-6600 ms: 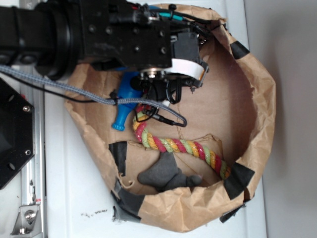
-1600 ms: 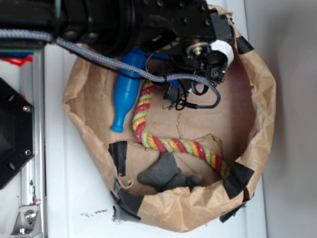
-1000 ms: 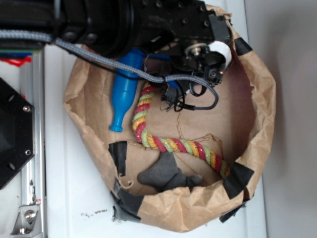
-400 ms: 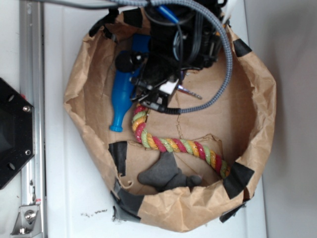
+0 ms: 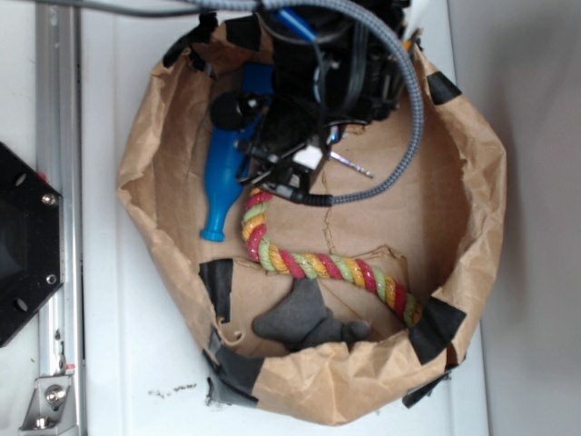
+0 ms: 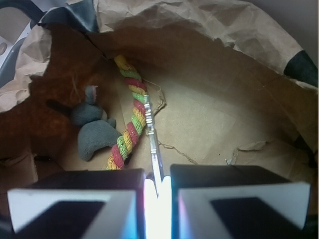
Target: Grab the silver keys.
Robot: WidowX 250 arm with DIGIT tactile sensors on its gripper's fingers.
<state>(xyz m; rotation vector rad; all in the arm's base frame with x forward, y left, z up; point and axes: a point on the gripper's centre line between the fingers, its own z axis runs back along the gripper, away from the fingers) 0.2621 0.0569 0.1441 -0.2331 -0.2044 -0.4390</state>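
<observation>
In the exterior view my gripper (image 5: 311, 162) hangs over the upper middle of the brown paper bag (image 5: 472, 182), just above the top end of the rope. It is shut on the silver keys (image 5: 349, 166): one thin shiny blade juts out to the right of the jaws. The wrist view shows my gripper (image 6: 158, 175) with its two pads close together. A silver key blade (image 6: 154, 147) sticks out of the narrow gap between them, over the bag floor. Glare hides the rest of the bunch.
A multicoloured rope (image 5: 309, 263) (image 6: 130, 114) curves across the bag floor. A blue bottle-shaped toy (image 5: 218, 191) lies left of the gripper. A grey plush toy (image 5: 304, 322) (image 6: 94, 132) sits near the bag's front wall. A braided cable (image 5: 413, 118) loops right of the arm.
The arm has swung from lying across the upper left to reaching in from the top edge. A key blade now sticks out of the jaws. Over the last 0.4 s it barely shifted.
</observation>
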